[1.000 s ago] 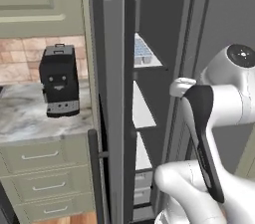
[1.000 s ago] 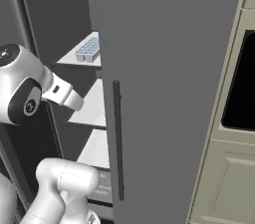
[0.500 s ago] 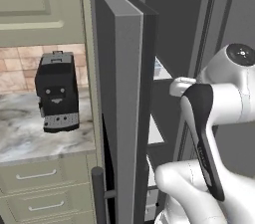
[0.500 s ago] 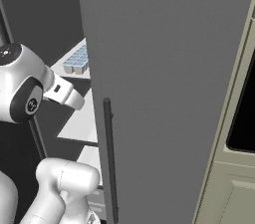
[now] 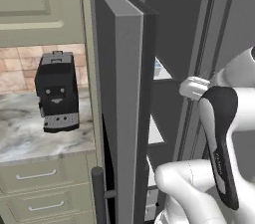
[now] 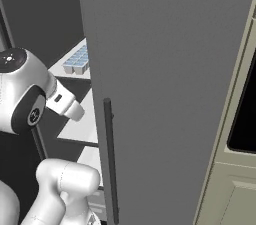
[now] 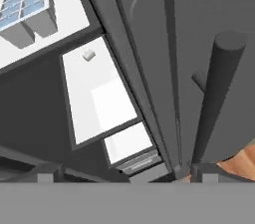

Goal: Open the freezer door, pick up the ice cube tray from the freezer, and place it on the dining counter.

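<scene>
Already swung open, the freezer door leaves the ice cube tray exposed — gripper empty, fingers spread wide.

Right base view: the tray sits at upper left on a white shelf inside the freezer, just left of the closed plain door with its dark bar handle. Hand view: the same tray lies in the upper-left corner, well apart from the fingertips at the bottom edge; lower shelves occupy the centre. Left base view: a black coffee machine stands at left on a marble counter. Judged by its look, the tray is light, rigid and probably slick plastic — best taken across its narrow width, at mid-length, and kept level.
</scene>
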